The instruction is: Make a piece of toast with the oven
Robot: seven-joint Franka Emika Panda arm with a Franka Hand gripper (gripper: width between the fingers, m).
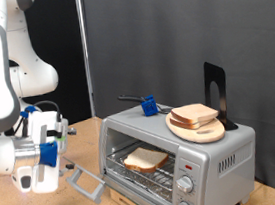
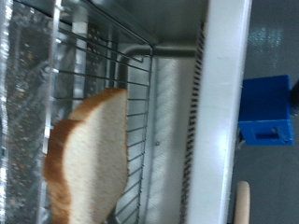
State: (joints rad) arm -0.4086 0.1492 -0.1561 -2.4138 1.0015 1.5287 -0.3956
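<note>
Pincer (image 1: 28, 180) hangs off to the exterior view's left of the oven (image 1: 178, 148), near its dropped-open door (image 1: 87, 181). It's wide open, and nothing shows between its fingers. Piece of toast (image 1: 146, 160) lies on the wire rack (image 2: 112, 84) inside. More bread sits on a wooden plate (image 1: 198, 130) on top, beside a blue block (image 1: 149, 106).

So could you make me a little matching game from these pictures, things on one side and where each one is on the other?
Things:
1. piece of toast
2. wooden plate
3. blue object
4. gripper

Places:
A. on top of the oven, carrying bread
B. on the rack inside the oven
C. at the exterior view's left of the open door
D. on top of the oven, beside the plate

Pairs: 1-B, 2-A, 3-D, 4-C
</note>
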